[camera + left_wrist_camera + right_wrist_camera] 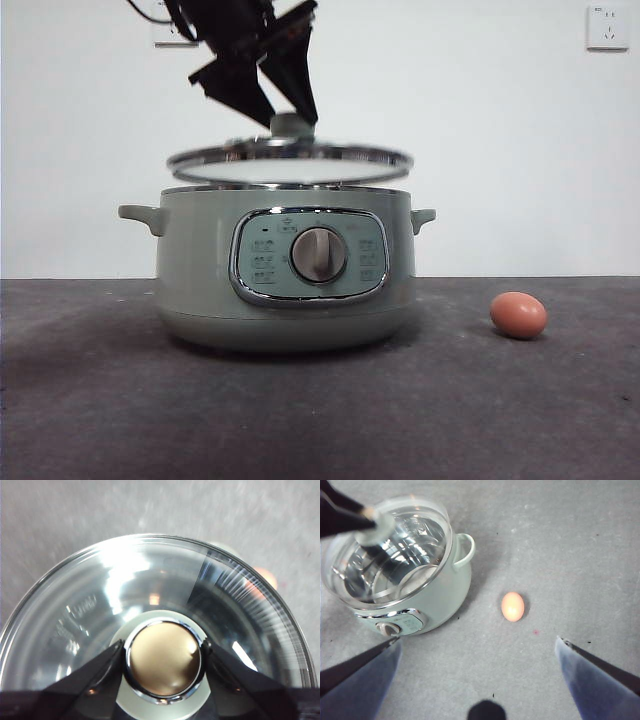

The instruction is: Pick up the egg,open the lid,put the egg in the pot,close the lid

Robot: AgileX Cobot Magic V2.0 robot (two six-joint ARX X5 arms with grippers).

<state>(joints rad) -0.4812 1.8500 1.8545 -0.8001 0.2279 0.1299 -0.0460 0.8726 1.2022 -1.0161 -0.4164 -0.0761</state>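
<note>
Nearest my front camera is the pot, sage green, standing on the dark table with its dial facing me and a small handle on each side. Just above its open rim I see the lid held clear of the pot, roughly level, with a narrow gap between the two. My left gripper comes down from the upper left of that view and has its two black jaws closed against the sides of the lid's knob; the left wrist camera shows the jaws pressed to it on both sides, with the glass dome spread out beneath.

Further right on the table, well apart from the pot, lies the egg on its side, touching nothing else. On the wall behind, at the top right, there is a white socket.

My right gripper hangs high over the table with its jaws spread wide and holding nothing; its wrist camera looks down on the egg beside the pot.
</note>
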